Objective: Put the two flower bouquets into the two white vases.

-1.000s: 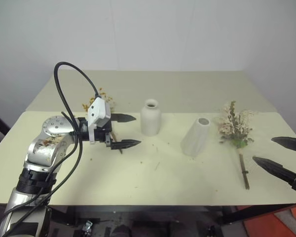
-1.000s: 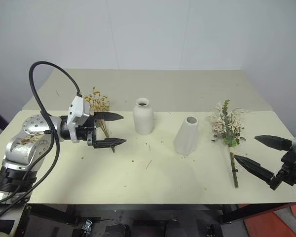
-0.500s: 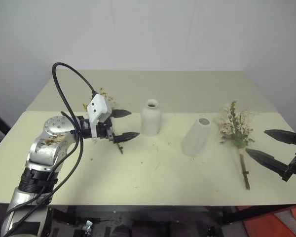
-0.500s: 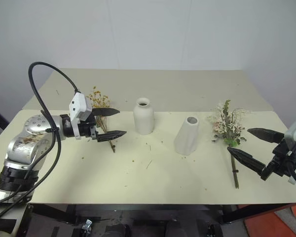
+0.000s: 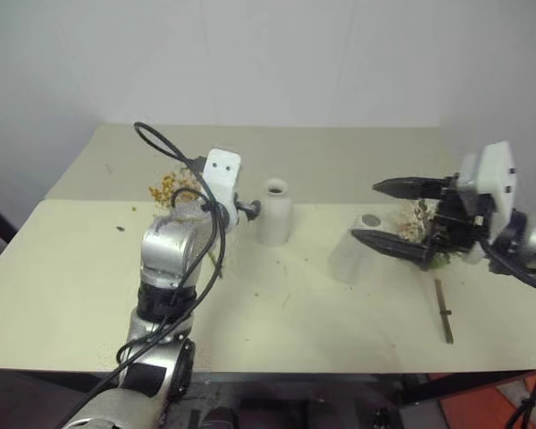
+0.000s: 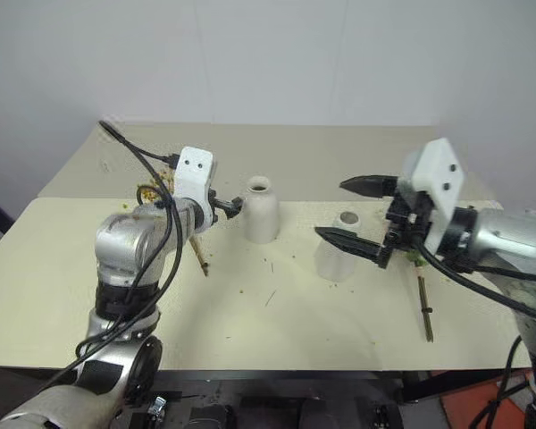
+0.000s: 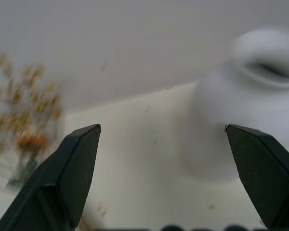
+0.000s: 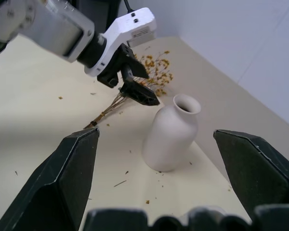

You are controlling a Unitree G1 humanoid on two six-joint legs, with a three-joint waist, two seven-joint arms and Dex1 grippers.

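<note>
1. We're holding our left gripper [image 8: 135,82] wide open with nothing in it, hovering just beside the short rounded vase [image 6: 260,209] and above the stems of the yellow-orange spray [image 6: 161,183].
2. That spray is lying flat on the table [image 6: 250,313], left of the short vase.
3. Our right gripper [image 6: 357,213] is also gaping open and empty, hanging in the air over the taller cone vase [image 6: 337,246].
4. The bigger pink-and-cream bunch [image 5: 424,223] is lying on the table right of the cone vase, mostly behind our right gripper, with its stem [image 6: 425,308] sticking out toward us.
5. Both vases are standing upright, well apart.
</note>
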